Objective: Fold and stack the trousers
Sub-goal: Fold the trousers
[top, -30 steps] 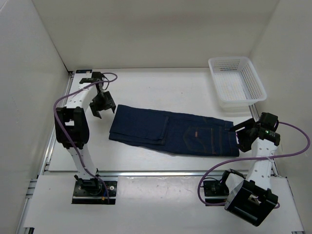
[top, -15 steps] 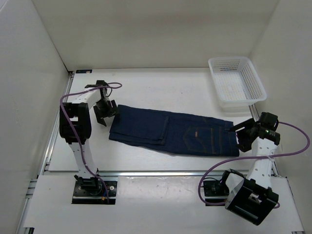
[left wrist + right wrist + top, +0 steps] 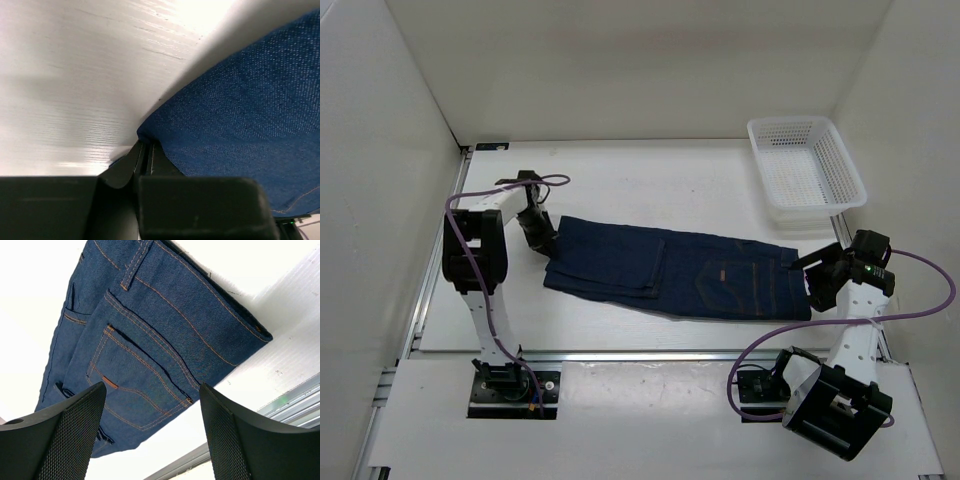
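Pinching jeans (image 3: 670, 268) edge in closed left fingers (image 3: 122, 167), likely to lift for folding | right fingers (image 3: 65, 425) spread apart, empty, waiting near worktop's right edge

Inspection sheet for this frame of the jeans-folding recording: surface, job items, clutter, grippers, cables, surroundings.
Surface: white table, flat, scratches and small dark specks seen.
Job's things: trousers, folded, lying flat mid-table.
Clutter: white mesh basket, far right corner, apart from the trousers.
Grippers: left gripper shut on the trousers' left edge; right gripper open above the waistband end.
Cables: purple cables loop off both arms, none on the trousers.
Surroundings: white walls on three sides.
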`<state>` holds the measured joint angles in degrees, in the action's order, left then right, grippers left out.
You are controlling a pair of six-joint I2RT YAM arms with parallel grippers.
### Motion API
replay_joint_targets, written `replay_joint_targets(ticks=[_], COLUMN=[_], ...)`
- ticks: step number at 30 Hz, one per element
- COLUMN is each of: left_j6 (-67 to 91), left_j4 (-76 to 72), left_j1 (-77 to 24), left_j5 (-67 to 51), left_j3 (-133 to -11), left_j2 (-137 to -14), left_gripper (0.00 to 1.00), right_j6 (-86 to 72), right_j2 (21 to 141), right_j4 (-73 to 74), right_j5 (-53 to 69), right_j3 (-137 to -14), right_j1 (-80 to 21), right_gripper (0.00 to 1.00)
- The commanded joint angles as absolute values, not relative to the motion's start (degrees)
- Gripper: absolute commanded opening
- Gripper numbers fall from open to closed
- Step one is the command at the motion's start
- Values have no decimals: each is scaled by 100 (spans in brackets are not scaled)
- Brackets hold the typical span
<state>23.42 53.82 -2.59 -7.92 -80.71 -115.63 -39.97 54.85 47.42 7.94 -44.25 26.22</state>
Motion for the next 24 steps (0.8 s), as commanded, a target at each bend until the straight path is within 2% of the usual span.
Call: replay_joint_targets(ticks=[1, 5, 11, 17, 24], left_j6=[2425, 2873, 2936, 2804, 3374], left_j4=[5194, 5633, 6607, 7058, 6909], left_j1=[-212, 61, 9, -254, -1580], left_j5=[-783, 339, 1098, 984, 712], left_j3=[-7910, -8365, -9605, -10502, -10591], left_j2=[-11138, -10390, -9713, -9361, -8903], left_gripper=[10, 10, 10, 10, 10], right_j6=[-3885, -3833, -3832, -3832, -3832], right_j2=[5493, 5493, 5440, 5388, 5335], right_j4=[4711, 4711, 4711, 4711, 4711], right_j5=[957, 1011, 1072, 1125, 1125], right_j3=[-4649, -4649, -4649, -4649, -4597], right_j1=[2602, 2540, 2540, 2540, 2540], right_gripper=[80, 80, 80, 80, 81])
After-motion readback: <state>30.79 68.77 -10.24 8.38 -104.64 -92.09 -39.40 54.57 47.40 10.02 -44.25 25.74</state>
